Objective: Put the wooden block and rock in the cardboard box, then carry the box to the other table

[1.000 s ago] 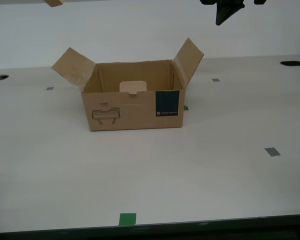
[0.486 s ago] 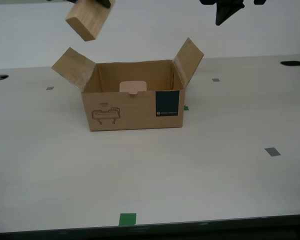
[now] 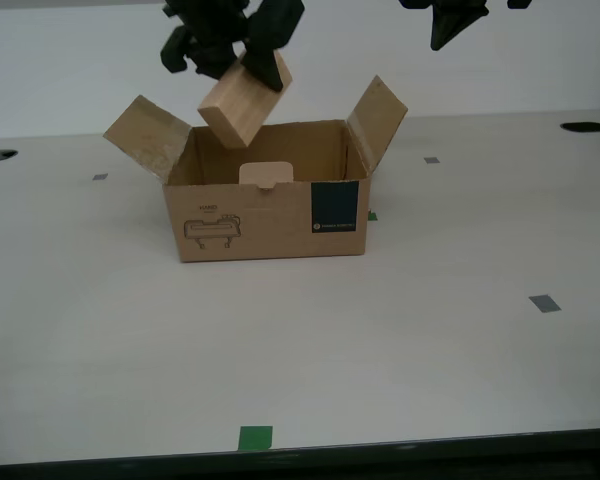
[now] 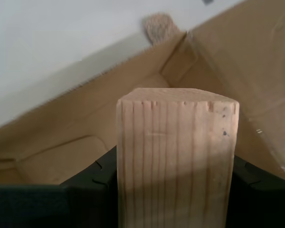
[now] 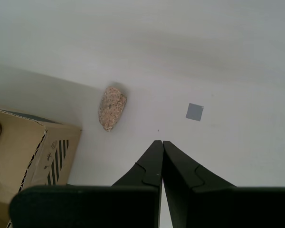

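The cardboard box (image 3: pixel 270 225) stands open on the table with both side flaps up. Just above its opening, toward the exterior view's left, the pale wooden block (image 3: pixel 242 105) hangs tilted, with my second gripper (image 3: pixel 235 68) shut on it. The second wrist view shows the block (image 4: pixel 175 137) clamped in that gripper (image 4: pixel 175 168), the box's inside (image 4: pixel 85 128) below it. My first gripper (image 3: pixel 446 38) is high at the exterior view's upper right, shut and empty (image 5: pixel 159 143). The rock (image 5: pixel 112 108) lies on the table beside the box (image 5: pixel 23 147). The box hides it in the exterior view.
The white table (image 3: pixel 380 340) carries grey tape squares (image 3: pixel 544 303) (image 3: pixel 432 160) and a green one (image 3: pixel 255 437) near its front edge. Dark cable holes (image 3: pixel 585 127) sit at the far corners. A grey tape square (image 5: pixel 194 112) lies near the rock.
My second gripper has come down from the exterior view's upper left and moved toward its right, carrying the block over the box opening. My first gripper has stayed put.
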